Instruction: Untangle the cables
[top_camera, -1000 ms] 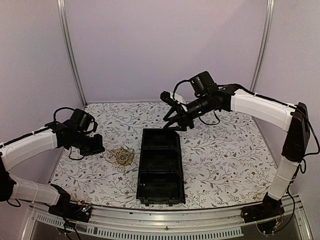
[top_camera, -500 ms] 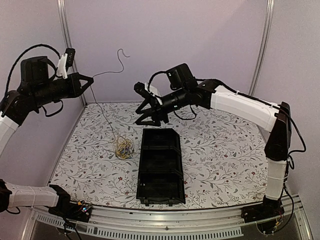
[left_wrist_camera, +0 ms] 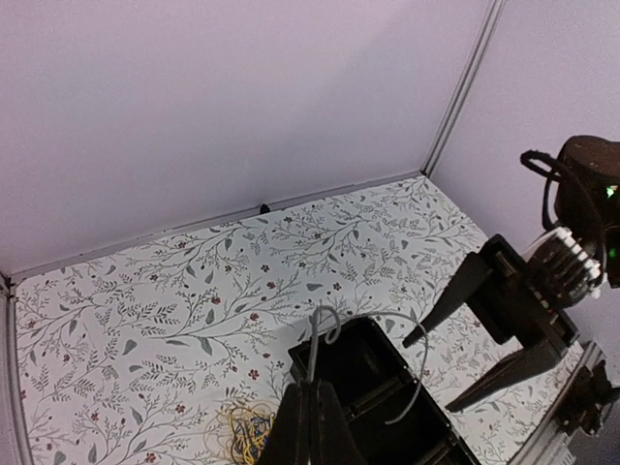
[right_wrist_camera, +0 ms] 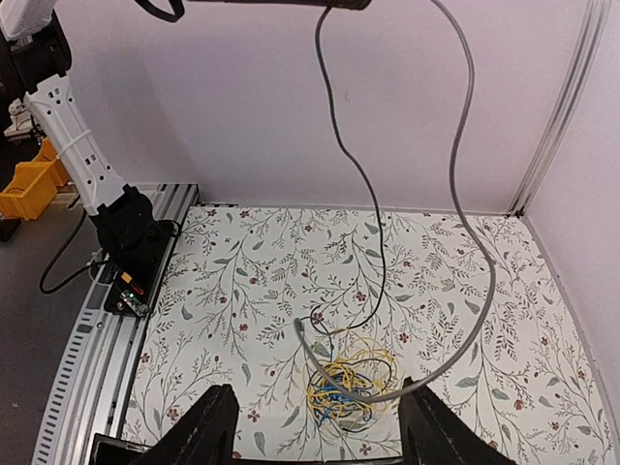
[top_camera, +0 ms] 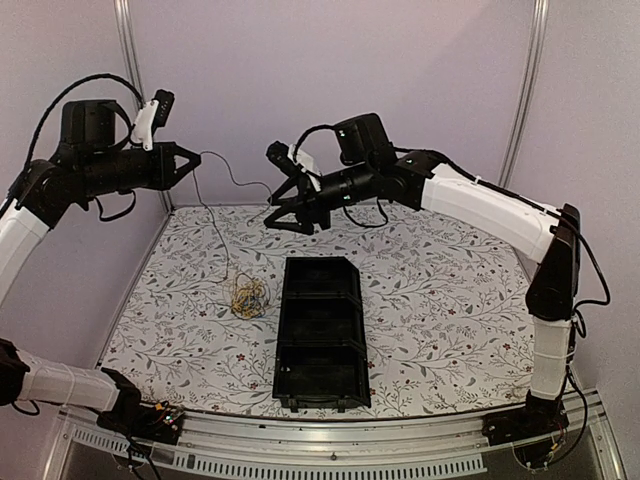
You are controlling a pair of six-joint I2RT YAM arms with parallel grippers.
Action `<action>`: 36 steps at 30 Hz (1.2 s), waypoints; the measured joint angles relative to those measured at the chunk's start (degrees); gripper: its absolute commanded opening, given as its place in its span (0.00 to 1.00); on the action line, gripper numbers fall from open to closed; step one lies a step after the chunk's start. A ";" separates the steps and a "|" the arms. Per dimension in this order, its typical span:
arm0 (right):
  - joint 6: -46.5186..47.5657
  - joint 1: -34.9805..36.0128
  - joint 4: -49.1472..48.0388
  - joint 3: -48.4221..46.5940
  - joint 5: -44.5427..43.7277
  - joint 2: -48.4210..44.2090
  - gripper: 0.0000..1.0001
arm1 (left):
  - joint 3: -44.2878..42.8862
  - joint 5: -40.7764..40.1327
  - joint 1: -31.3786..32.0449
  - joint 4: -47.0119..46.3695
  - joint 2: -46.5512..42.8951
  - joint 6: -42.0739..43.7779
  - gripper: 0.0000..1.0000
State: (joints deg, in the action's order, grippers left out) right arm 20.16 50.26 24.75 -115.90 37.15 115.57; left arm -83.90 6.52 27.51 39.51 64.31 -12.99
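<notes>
A small bunch of yellow, blue and dark cables (top_camera: 246,296) lies on the table left of the black tray (top_camera: 320,300). My left gripper (top_camera: 186,165) is raised high at the left, shut on a thin grey wire (top_camera: 232,178). One part hangs to the bunch and its free end curls right. In the left wrist view the shut fingers (left_wrist_camera: 310,387) pinch this wire (left_wrist_camera: 316,333) above the bunch (left_wrist_camera: 248,440). My right gripper (top_camera: 280,213) is open and empty above the tray's far end. Its wrist view shows the wire (right_wrist_camera: 484,291) arcing to the bunch (right_wrist_camera: 350,393) between its jaws (right_wrist_camera: 320,436).
The black tray has three empty compartments (left_wrist_camera: 378,387). The right gripper (left_wrist_camera: 431,376) shows at the right of the left wrist view. The left arm's base (right_wrist_camera: 121,228) and the frame rail stand at the table's near edge. Walls enclose the back and sides.
My left gripper rose from the table beside the bunch to high up, drawing out a wire whose free end has since drooped right. My right gripper moved left and up.
</notes>
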 measured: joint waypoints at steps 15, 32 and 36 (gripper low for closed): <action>4.94 -0.02 3.56 9.84 -6.05 -8.35 0.62 | -35.04 -3.85 1.38 -9.27 8.11 6.99 0.00; 4.92 -19.85 -0.70 47.50 -8.07 -24.15 0.62 | -9.03 3.43 2.08 -19.52 11.91 0.46 0.00; 3.80 -26.05 -1.57 55.45 -8.17 -28.13 0.63 | -5.14 5.64 2.82 -22.49 13.07 -0.68 0.00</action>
State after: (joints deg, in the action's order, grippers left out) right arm 23.97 24.21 23.18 -60.45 28.97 87.44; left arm -89.03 12.16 30.33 17.02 77.38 -13.67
